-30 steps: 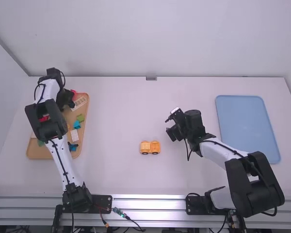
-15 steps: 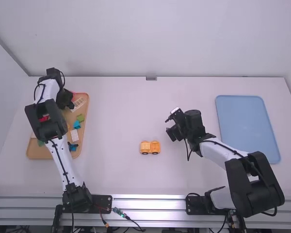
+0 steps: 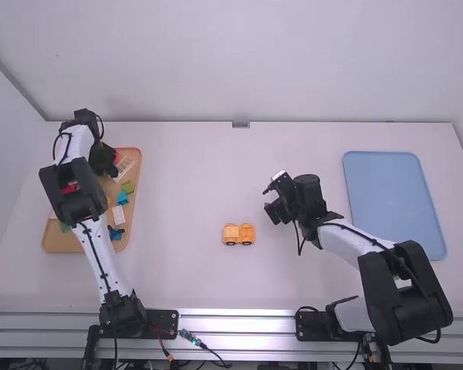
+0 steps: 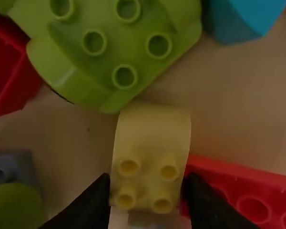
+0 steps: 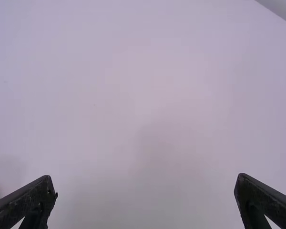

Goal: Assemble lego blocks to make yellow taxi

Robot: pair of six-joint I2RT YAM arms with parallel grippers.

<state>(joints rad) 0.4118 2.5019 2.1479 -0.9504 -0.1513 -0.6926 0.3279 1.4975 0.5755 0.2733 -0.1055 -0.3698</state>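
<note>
My left gripper [image 3: 109, 168] is low over the far part of the wooden tray [image 3: 62, 244]. In the left wrist view, my left gripper [image 4: 147, 183] has its fingers at both sides of a pale yellow curved block [image 4: 152, 133] with studs on it; it is part open around that block. The yellow-orange car base [image 3: 238, 234], two joined parts with dark wheels, stands on the table near the middle. Beyond it to the right, my right gripper [image 3: 270, 202] is held open above the table. Nothing is between its tips [image 5: 147, 185] in the right wrist view.
Around the yellow block lie a lime green block [image 4: 109, 57], a red block [image 4: 248, 191], a blue block [image 4: 245, 19] and a grey piece [image 4: 14, 164]. A blue tray [image 3: 393, 204] lies at the table's right side.
My left gripper has shifted slightly at the tray's far end, and more of a red piece beside it shows. The right arm and the car base are unmoved.
</note>
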